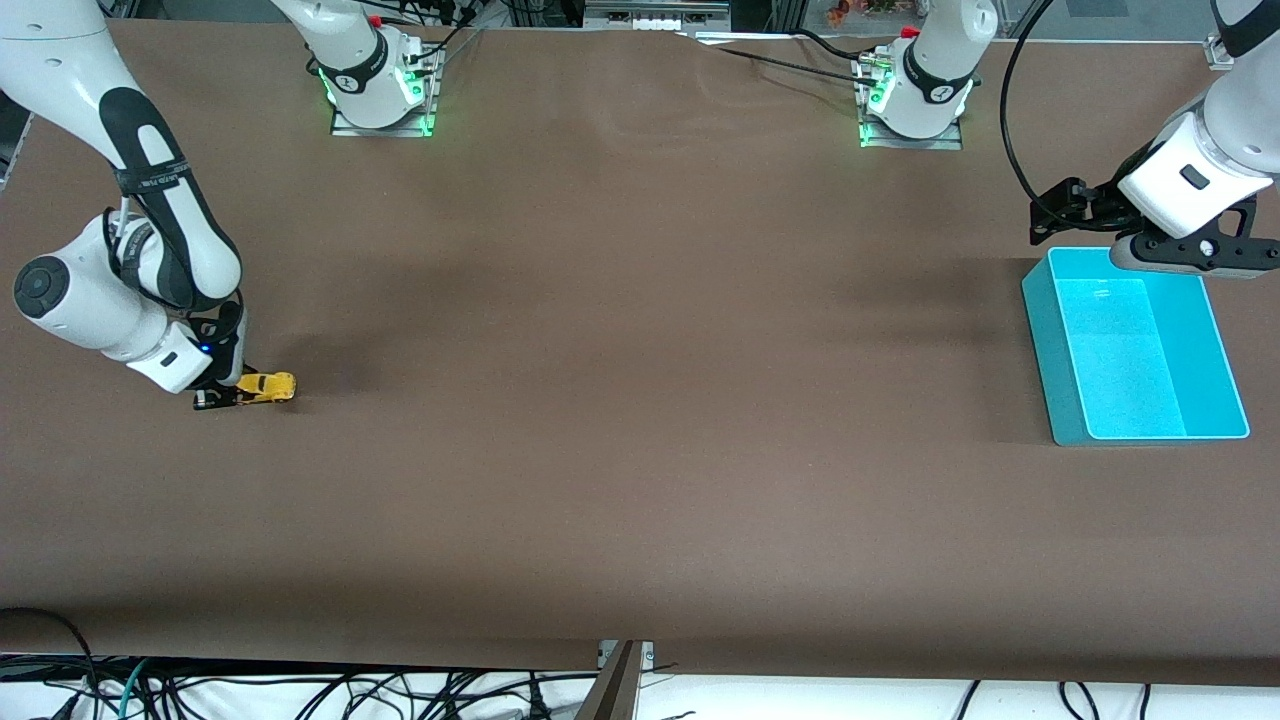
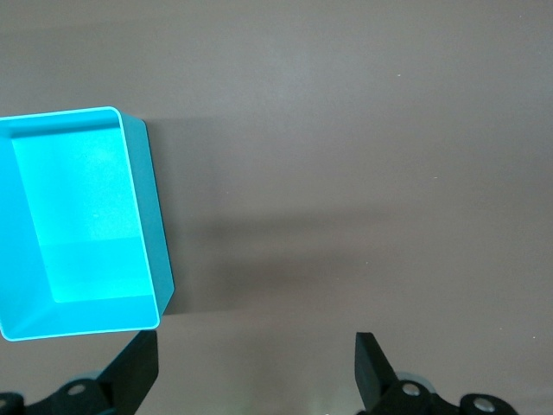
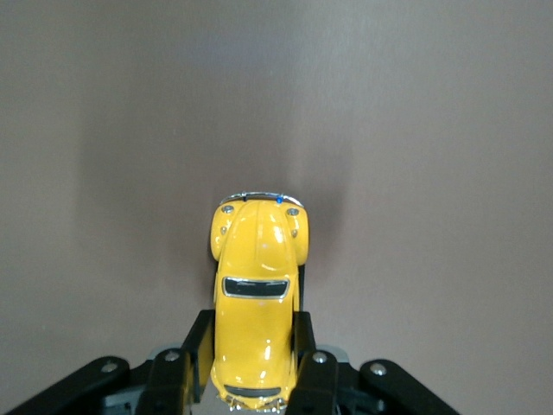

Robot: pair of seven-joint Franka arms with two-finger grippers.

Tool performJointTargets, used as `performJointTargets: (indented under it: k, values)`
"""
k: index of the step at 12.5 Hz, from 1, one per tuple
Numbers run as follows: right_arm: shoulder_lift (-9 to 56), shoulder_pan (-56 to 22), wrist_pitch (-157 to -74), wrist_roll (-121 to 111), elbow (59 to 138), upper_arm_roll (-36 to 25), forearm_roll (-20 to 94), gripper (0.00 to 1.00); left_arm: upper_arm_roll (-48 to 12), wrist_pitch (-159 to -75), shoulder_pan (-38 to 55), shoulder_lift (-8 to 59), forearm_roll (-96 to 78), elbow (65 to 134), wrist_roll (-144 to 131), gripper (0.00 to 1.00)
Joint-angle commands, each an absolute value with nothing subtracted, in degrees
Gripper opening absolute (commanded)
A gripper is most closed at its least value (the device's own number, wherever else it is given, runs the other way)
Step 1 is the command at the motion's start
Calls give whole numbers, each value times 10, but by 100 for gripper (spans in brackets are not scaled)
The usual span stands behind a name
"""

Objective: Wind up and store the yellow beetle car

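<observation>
**Operator:** Report the position of the yellow beetle car [image 1: 268,386].

**Technician:** It sits on the brown table [image 1: 640,400] toward the right arm's end. The right gripper [image 1: 232,393] is down at table level around the car's rear half. In the right wrist view, the car [image 3: 256,298] lies between the two fingers [image 3: 197,346], which press against its sides; the jaws are closed to the width of the body.

**Operator:** And the left gripper [image 1: 1068,208]?

**Technician:** It hangs over the table beside the turquoise bin [image 1: 1200,330], toward the left arm's end. Its jaws stand wide apart with nothing between them; the left wrist view shows both fingertips [image 2: 373,367] with bare tabletop in the gap.

**Operator:** Bin location relative to the car?

**Technician:** Well apart. The bin [image 2: 147,207] stands upright, its opening facing up.
</observation>
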State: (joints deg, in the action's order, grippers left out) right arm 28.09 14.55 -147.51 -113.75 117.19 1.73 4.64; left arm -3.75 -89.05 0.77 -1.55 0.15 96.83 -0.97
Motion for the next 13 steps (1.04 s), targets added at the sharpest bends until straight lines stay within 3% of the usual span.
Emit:
performJointTargets:
  k: [1,2,4,5,6,7,13]
  values:
    - [339,153,-1482,-1151,1174,10,46,16,-39,-877,10,-8,10,949,-16,100]
    - [339,153,-1477,-1150,1169,10,50,18,-39,-877,10,-8,10,950,-16,100]
    - [338,151,-1459,-1143,1155,13,60,37,-39,-877,10,-8,10,949,-16,100]
    - [338,150,-1449,-1138,1147,17,60,54,-38,-877,10,-8,10,949,-15,100]
    - [338,147,-1438,-1137,1137,18,60,80,-38,-877,10,-8,10,950,-16,100]
    - [337,142,-1420,-1136,1119,25,60,100,-39,-877,10,-8,10,949,-16,100]
    - [295,88,-1266,-1037,1007,38,40,100,-38,-877,9,-8,10,950,-16,100]
